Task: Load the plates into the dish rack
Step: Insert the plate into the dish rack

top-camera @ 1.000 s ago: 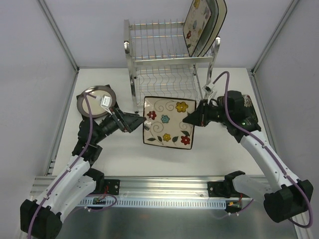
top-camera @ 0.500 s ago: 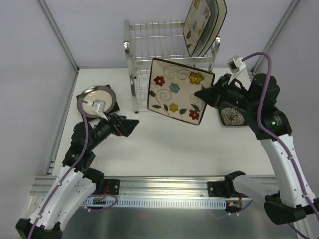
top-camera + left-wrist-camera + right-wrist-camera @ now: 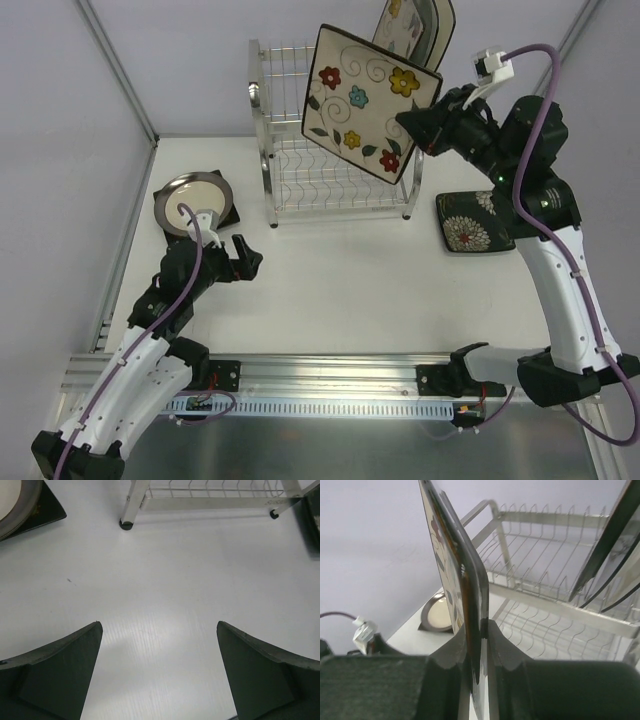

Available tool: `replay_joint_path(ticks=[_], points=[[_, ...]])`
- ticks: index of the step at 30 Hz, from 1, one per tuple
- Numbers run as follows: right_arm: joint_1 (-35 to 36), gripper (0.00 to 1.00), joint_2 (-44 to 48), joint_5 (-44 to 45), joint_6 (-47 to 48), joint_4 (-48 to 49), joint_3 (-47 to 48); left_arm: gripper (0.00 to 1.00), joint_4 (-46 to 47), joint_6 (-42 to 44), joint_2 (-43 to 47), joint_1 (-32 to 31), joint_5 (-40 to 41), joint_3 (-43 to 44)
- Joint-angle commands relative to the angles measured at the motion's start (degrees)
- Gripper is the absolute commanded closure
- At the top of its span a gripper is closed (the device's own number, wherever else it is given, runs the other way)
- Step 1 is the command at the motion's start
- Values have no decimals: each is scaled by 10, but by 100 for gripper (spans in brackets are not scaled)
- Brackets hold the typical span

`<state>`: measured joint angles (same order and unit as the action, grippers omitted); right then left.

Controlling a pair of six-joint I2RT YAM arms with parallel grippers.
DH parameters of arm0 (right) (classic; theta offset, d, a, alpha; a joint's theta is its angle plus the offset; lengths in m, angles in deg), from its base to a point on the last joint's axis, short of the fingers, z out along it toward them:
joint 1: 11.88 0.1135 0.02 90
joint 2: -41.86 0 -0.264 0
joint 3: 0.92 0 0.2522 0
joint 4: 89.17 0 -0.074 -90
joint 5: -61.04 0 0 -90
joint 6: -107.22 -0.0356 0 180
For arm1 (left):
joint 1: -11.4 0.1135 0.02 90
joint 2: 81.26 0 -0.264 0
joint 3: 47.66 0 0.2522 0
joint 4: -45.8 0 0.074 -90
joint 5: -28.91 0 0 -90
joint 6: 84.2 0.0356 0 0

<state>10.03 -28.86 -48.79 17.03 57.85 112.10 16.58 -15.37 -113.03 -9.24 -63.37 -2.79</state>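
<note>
My right gripper [image 3: 412, 125] is shut on the right edge of a square cream plate with colourful flowers [image 3: 367, 101], held tilted in the air in front of the chrome dish rack [image 3: 280, 120]. In the right wrist view the plate [image 3: 456, 565] stands edge-on between my fingers [image 3: 507, 647]. Three plates [image 3: 415, 40] stand in the rack's top tier at the right. A round cream plate [image 3: 193, 200] lies on a dark square one at the left. A dark plate with white flowers [image 3: 465, 221] lies at the right. My left gripper [image 3: 250, 258] is open and empty, low over the table.
In the left wrist view the rack's foot [image 3: 126, 524] and lower rail [image 3: 215, 500] lie ahead, with the round plate's corner [image 3: 20, 505] at the top left. Metal frame posts [image 3: 120, 80] bound the table.
My right gripper has lifted the flowered plate up to the rack's top tier. My left arm has let go of it and drawn back to the left.
</note>
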Motion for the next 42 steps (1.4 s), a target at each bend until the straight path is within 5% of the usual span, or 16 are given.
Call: replay_joint_path(ticks=[1,19,30,42], points=[[18,99,-6,81,20,212,91,1,-15,32,-16,-4,44,2],[88,99,-142,352,143,353,218,1,-14,41,-84,8,62,11],[92,99,-259,369,176,432,319,1,-13,40,-80,18,62,10],[92,99,-285,371,201,536,305,1,-12,39,-86,24,56,9]])
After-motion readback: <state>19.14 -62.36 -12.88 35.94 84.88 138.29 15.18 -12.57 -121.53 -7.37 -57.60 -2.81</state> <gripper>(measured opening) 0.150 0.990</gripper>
